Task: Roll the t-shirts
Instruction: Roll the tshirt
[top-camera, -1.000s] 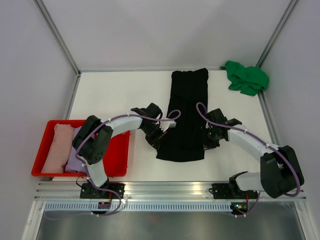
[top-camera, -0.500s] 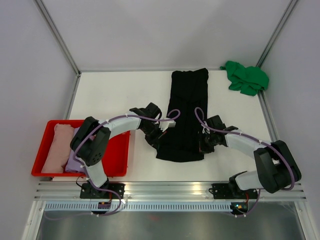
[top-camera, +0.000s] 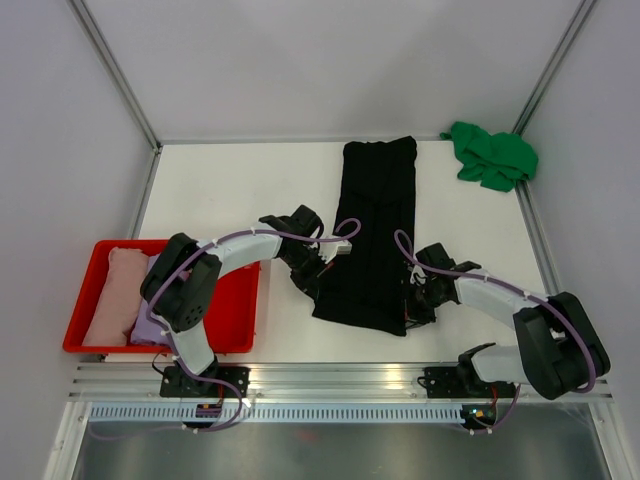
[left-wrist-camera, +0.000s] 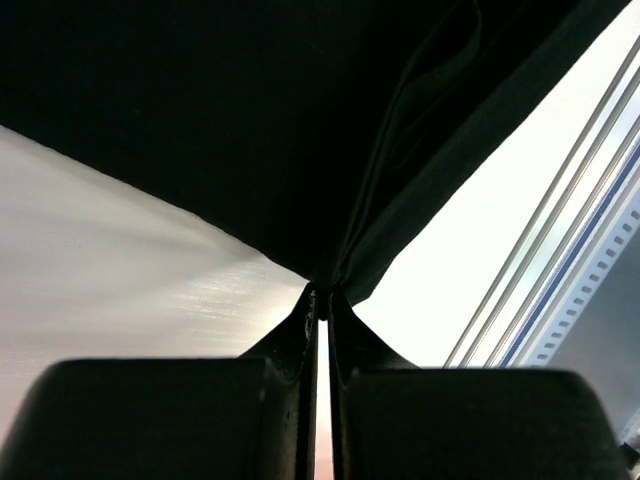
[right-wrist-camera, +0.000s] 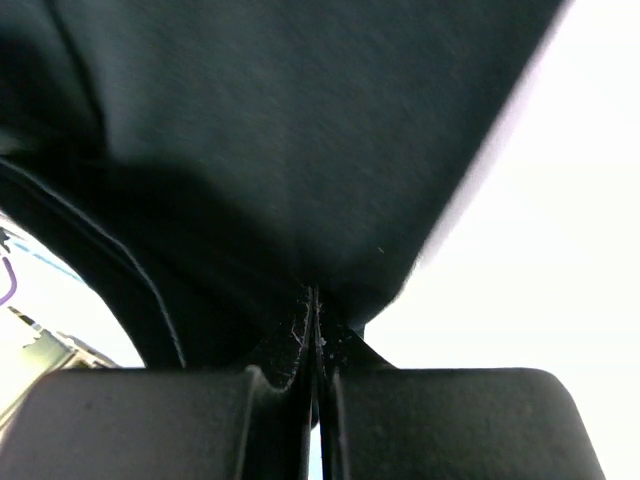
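Note:
A large black t-shirt (top-camera: 375, 215), folded into a long strip, lies lengthwise down the middle of the table. My left gripper (top-camera: 312, 287) is shut on its near left corner; in the left wrist view the fingertips (left-wrist-camera: 322, 296) pinch the dark cloth (left-wrist-camera: 250, 120). My right gripper (top-camera: 411, 306) is shut on the near right corner, and the right wrist view shows its tips (right-wrist-camera: 313, 300) closed on the black cloth (right-wrist-camera: 300, 130). A bright green t-shirt (top-camera: 492, 155) sits crumpled at the far right corner. Pale pink (top-camera: 112, 295) and lavender (top-camera: 148, 318) t-shirts lie rolled in the tray.
A red plastic tray (top-camera: 240, 300) stands at the near left, beside the left arm. Metal frame posts rise at the far corners, and an aluminium rail (top-camera: 340, 378) runs along the near edge, seen also in the left wrist view (left-wrist-camera: 560, 230).
My right gripper slid toward the near edge and closed on the black t-shirt's near right corner. The left gripper has stayed shut on its corner.

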